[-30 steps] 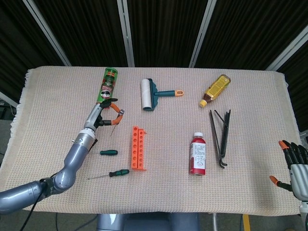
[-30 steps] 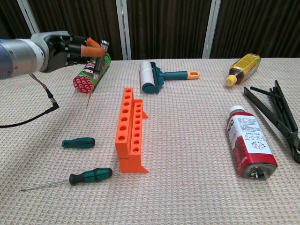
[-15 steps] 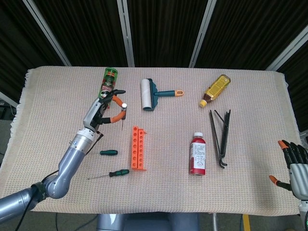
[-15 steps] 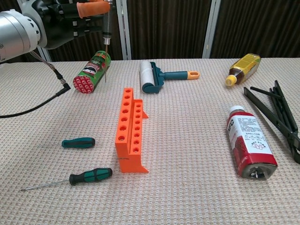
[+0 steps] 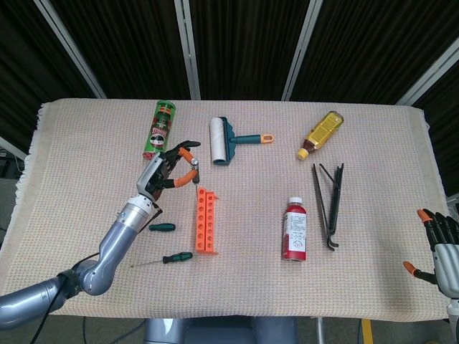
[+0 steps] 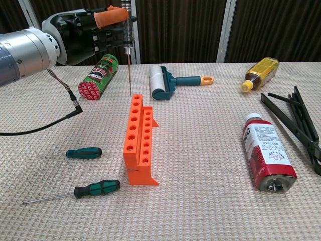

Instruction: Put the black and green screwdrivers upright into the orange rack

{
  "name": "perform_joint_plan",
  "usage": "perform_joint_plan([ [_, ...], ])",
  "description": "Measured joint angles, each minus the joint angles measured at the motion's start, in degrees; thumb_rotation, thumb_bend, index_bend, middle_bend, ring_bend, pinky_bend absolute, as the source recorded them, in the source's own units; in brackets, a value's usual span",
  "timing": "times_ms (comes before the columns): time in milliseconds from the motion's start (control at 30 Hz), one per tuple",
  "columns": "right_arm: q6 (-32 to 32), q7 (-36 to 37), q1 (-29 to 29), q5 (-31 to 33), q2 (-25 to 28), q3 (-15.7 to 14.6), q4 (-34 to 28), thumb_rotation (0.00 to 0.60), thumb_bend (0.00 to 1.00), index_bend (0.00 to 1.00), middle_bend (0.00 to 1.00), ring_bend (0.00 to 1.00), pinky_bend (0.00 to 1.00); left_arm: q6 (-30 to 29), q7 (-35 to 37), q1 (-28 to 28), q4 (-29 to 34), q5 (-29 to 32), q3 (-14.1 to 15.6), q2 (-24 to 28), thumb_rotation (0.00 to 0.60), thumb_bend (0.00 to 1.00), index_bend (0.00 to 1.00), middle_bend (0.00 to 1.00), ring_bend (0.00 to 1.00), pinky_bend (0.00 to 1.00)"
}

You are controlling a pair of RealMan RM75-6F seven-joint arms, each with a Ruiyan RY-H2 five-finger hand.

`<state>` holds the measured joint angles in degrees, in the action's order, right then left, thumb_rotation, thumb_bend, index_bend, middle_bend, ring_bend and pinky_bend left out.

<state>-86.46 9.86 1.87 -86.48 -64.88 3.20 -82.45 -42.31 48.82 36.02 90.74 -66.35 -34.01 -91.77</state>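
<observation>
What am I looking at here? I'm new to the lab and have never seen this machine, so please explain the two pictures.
It is a two-armed robot with human-like hands, working at a cloth-covered table. One picture looks down from its head, the other looks forward from its chest. Its left hand holds a thin screwdriver upright, tip just above the far end of the orange rack. Its right hand waits at the table's edge, holding nothing. Two more screwdrivers lie flat beside the rack. Also lying there: a chips can, lint roller, yellow bottle, red bottle and black tongs.
</observation>
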Motion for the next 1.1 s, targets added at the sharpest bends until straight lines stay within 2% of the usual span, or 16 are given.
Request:
perform_joint_plan([
  [467,1.0,0.2,0.3,0.7,-0.2,0.2,0.5,0.600,0.00,0.01,0.04,0.00,0.00,-2.3,6.5,2.6,-6.4,-5.8,4.0,-1.9,0.600,0.47,0.64,0.20,0.00,0.05],
  [1100,1.0,-0.1,0.2,0.8,-0.1,0.2,0.3,0.600,0.00,0.01,0.04,0.00,0.00,-5.2,8.7,4.6,-7.3,-7.8,8.0,-1.5,0.600,0.47,0.64,0.20,0.00,0.05],
])
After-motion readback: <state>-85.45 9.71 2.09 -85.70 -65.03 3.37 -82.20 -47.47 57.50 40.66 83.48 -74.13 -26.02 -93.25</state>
